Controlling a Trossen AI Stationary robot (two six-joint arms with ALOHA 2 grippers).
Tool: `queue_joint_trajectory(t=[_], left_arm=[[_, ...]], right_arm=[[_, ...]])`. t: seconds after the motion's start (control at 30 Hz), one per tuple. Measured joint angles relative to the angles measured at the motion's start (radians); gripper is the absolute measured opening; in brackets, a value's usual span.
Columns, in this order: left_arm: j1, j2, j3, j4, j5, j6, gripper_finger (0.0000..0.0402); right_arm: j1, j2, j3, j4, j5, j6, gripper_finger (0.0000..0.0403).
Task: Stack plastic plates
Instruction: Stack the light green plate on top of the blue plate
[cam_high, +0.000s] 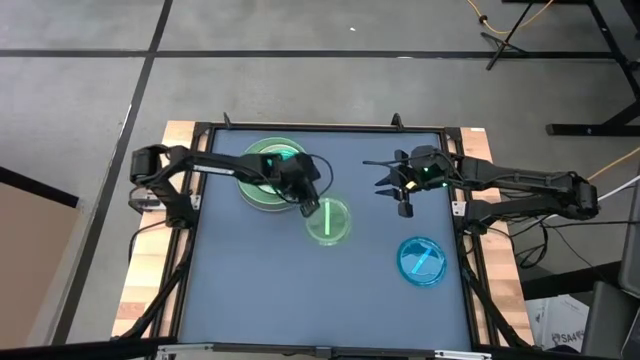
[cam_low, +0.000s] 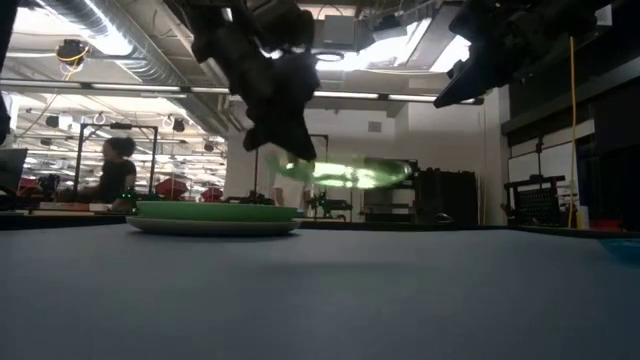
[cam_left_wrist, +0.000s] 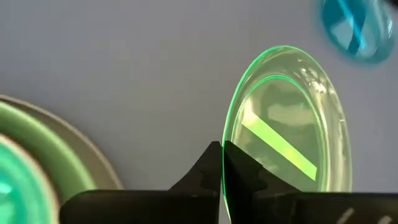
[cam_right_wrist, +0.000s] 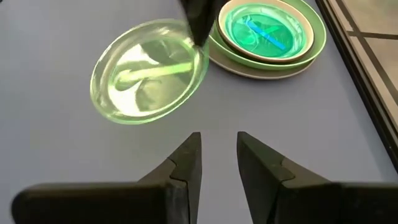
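Note:
A stack of plates (cam_high: 267, 172) stands at the table's far left: a grey plate at the bottom, a light green one on it, and smaller translucent ones nested inside (cam_right_wrist: 264, 31). To its right my left gripper (cam_high: 310, 207) is shut on a small translucent green plate (cam_high: 329, 221), which the low view shows in the air (cam_low: 345, 172). A small translucent cyan plate (cam_high: 421, 261) lies flat at the near right. My right gripper (cam_high: 402, 192) hovers open at the far right, with nothing between its fingers (cam_right_wrist: 217, 155). My left gripper pinches the green plate's rim (cam_left_wrist: 226, 127) between its two fingers, on the edge that faces the stack. The fingers (cam_right_wrist: 199, 22) slant down at it from the table's left. The plate is lifted clear of the table, roughly level, and sticks out beyond the fingertips.
Bare grey table lies between the lifted plate and the cyan plate (cam_left_wrist: 357, 28), and across the whole near half. A black frame (cam_high: 460, 130) edges the table. Beyond the far edge, a person (cam_low: 115, 165) sits in the room.

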Motion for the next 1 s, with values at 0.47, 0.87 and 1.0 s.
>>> queue_joint_trajectory(t=[0.47,0.87,1.0], left_arm=[[0.327,-0.172,0.003,-0.188,0.000,0.086,0.0000],[0.576,-0.173,0.003,-0.401,0.000,0.188,0.0000],[0.616,-0.173,0.003,-0.418,0.000,0.202,0.0000]], right_arm=[[0.000,0.000,0.000,-0.012,0.000,0.003,0.0095],[0.000,0.000,0.000,-0.015,0.000,0.003,0.0095],[0.000,0.000,0.000,-0.015,0.000,0.003,0.0095]])
